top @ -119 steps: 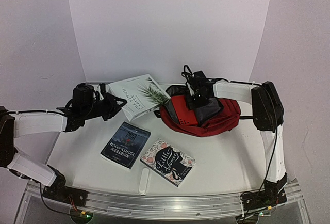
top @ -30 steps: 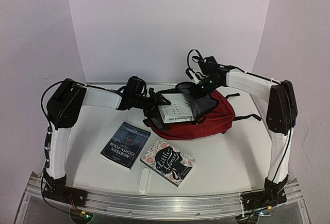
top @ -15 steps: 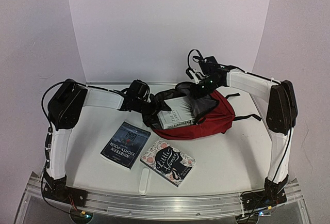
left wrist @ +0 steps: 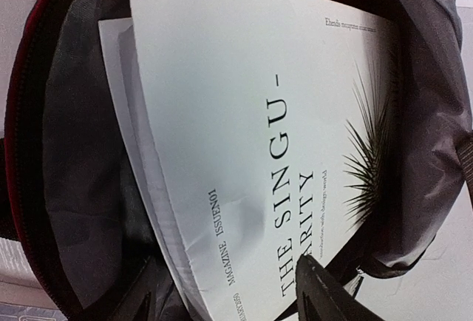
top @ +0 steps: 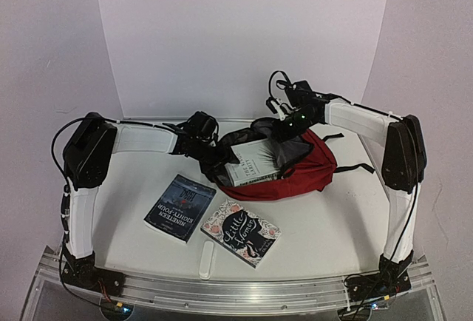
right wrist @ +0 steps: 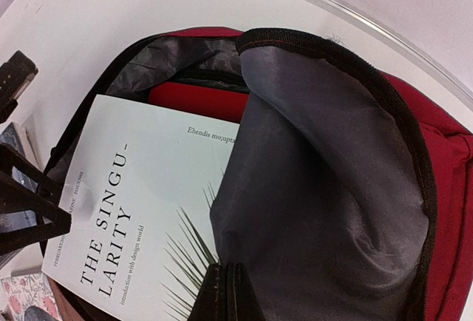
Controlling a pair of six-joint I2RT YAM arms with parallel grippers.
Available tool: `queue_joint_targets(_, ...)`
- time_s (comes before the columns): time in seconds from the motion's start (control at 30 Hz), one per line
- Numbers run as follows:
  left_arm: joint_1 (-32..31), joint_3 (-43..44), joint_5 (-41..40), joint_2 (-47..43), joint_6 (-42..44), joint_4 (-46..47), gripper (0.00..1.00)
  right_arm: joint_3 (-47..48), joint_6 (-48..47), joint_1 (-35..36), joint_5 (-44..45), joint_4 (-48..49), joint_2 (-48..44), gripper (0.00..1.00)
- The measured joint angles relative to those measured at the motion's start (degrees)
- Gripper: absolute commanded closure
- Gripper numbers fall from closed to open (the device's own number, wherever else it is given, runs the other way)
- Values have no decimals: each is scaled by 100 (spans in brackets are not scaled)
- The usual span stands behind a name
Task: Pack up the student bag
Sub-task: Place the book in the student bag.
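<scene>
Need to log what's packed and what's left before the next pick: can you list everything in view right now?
student bag: one, dark red with grey lining, far middle of the table, mouth open.
magazine: one, white, titled The Singularity, partly inside the bag.
red item: one, bright red, deeper inside the bag; kind unclear.
Nineteen Eighty-Four book: one, dark blue, on the table left-front of the bag.
Little Women book: one, floral cover, right of that book.
table: one, white.
left pincer: one, black, straddling the magazine's corner.
right pincer: one, black, shut on the bag's grey flap.
</scene>
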Motion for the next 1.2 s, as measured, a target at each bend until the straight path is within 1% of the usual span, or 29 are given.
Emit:
queue_joint_targets(0.13, 1, 39, 151, 61, 14, 168, 58, 0, 18, 0, -52, 0, 0, 100)
queue_joint_targets(0.27, 5, 323, 494, 417, 16, 568, 64, 0, 30, 0, -95, 3, -2, 100)
queue_joint_targets(0.43, 5, 878, 849, 967, -11, 962, 65, 0, 38, 0, -131, 6, -13, 100)
queue_joint_targets(0.6, 5, 1756, 1166, 1587, -14, 1235, 64, 0, 39, -62, -128, 4, -22, 100)
queue_joint_targets(0.67, 15, 2105, 1321, 1855, -32, 1260, 62, 0, 41, -132, -127, 4, -22, 100)
queue_joint_targets(0.73, 20, 2404, 1446, 2119, -34, 1317, 57, 0, 52, -251, -128, 2, -22, 100)
queue_joint_targets(0.83, 21, 2695, 1550, 2350, -30, 1345, 45, 0, 74, -463, -131, 7, -22, 100)
queue_joint_targets(0.93, 47, 2728, 1562, 2359, 50, 1340, 34, 0, 74, -673, -130, 12, -20, 100)
queue_joint_targets(1.03, 72, 2677, 1524, 2325, 211, 1269, 24, 0, 72, -884, -131, 43, 8, 100)
queue_joint_targets(1.2, 131, 2157, 1321, 1819, 685, 813, 13, 2, 55, -1244, -133, 110, 191, 100)
